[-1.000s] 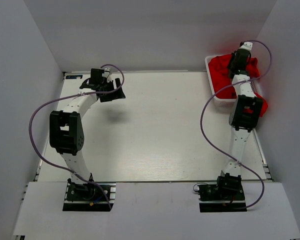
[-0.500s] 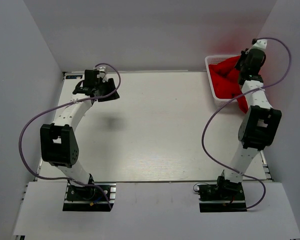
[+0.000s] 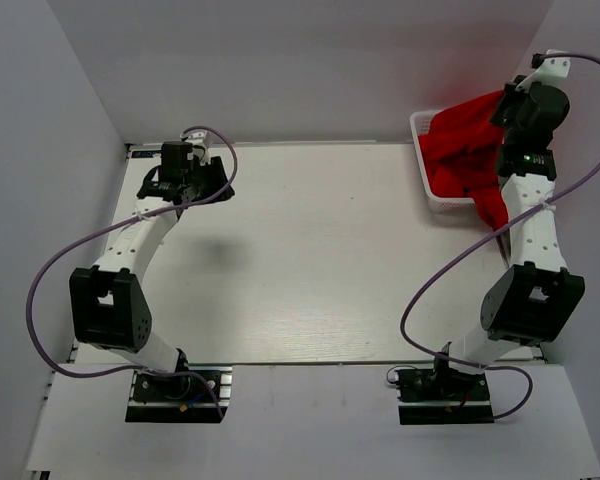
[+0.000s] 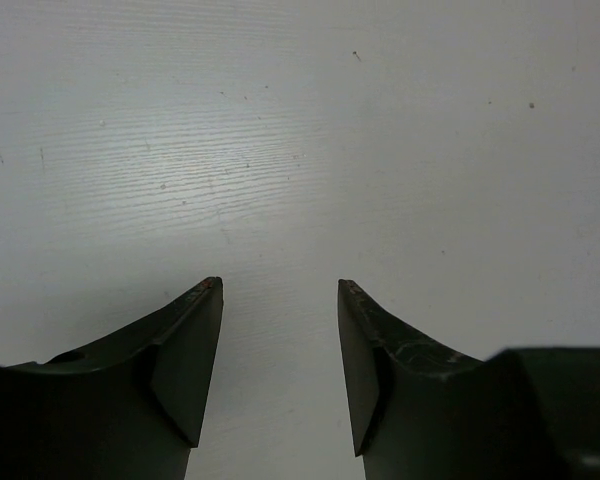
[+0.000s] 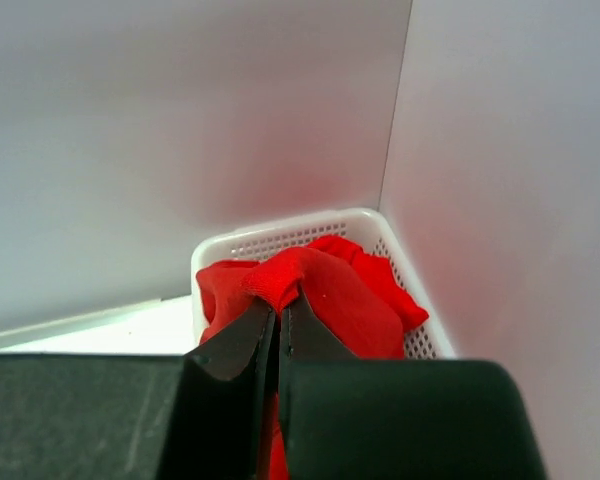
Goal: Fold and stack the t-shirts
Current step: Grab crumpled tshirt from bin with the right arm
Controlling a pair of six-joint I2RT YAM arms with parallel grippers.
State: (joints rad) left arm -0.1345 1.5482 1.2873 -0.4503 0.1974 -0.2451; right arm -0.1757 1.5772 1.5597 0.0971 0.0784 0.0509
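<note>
- My right pincer (image 5: 280, 308) is clenched, with a fold of a red t-shirt (image 5: 315, 280) nipped between its tips.
- That pincer sits high in the far right corner, above the white mesh basket (image 5: 280, 236), and the shirt hangs from it down into the basket.
- More red cloth (image 3: 452, 160) is heaped in the basket; I cannot tell how many shirts it makes.
- A red flap (image 3: 494, 208) droops over the basket's near right edge.
- My left pincer (image 4: 280, 284) is released, jaws apart with nothing between them, pointing down at the white surface (image 4: 300, 120).
- It sits near the surface's far left corner, well apart from the basket.
</note>
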